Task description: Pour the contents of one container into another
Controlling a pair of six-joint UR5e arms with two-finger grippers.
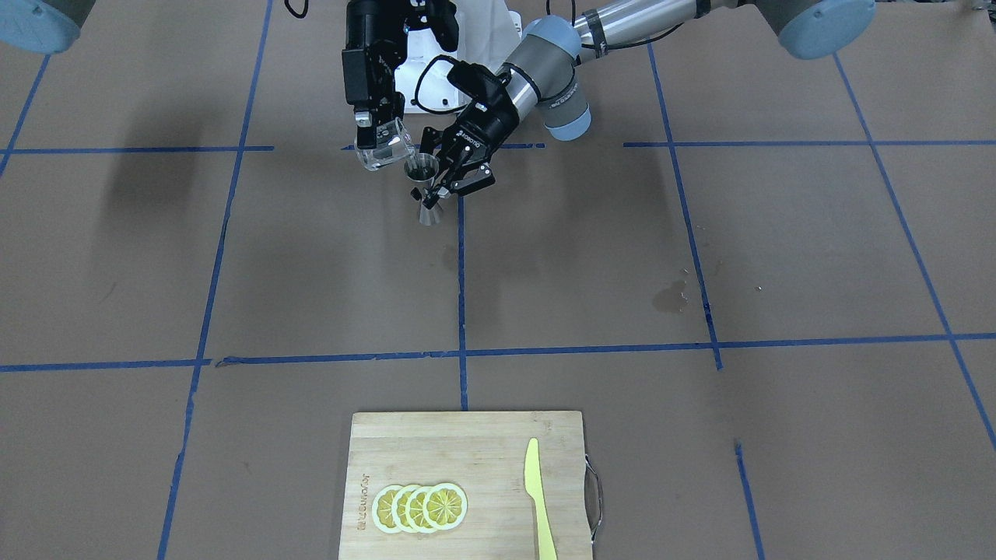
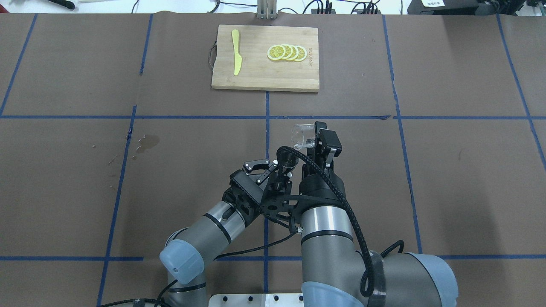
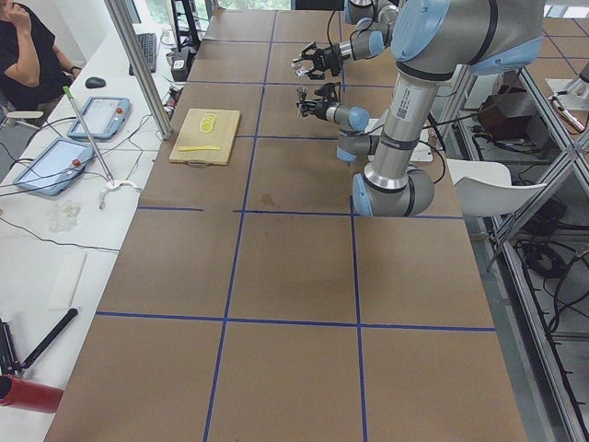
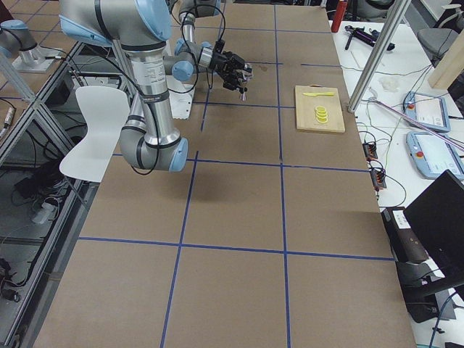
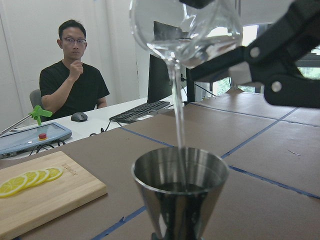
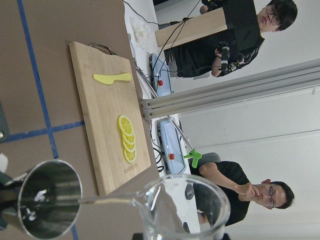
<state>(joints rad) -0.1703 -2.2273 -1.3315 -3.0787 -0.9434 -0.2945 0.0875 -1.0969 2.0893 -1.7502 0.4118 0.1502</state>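
My right gripper [image 1: 379,140] is shut on the clear glass measuring cup [image 1: 383,153] and holds it tilted, spout down. A thin stream of clear liquid runs from the cup [image 5: 185,30] into the steel hourglass jigger [image 5: 180,190] just below it. My left gripper [image 1: 437,194] is shut on the jigger [image 1: 426,194] at its narrow waist and keeps it upright. From overhead, the cup [image 2: 300,134] sits just beyond the jigger [image 2: 288,158], near the table's middle line. The right wrist view shows the cup's rim [image 6: 185,210] and the jigger's open mouth [image 6: 47,197] with liquid inside.
A wooden cutting board [image 2: 264,72] lies at the far side with several lemon slices [image 2: 286,52] and a yellow knife [image 2: 236,57]. A wet stain [image 2: 149,140] marks the brown paper toward my left. Seated people [image 5: 72,80] are beyond the table's far edge.
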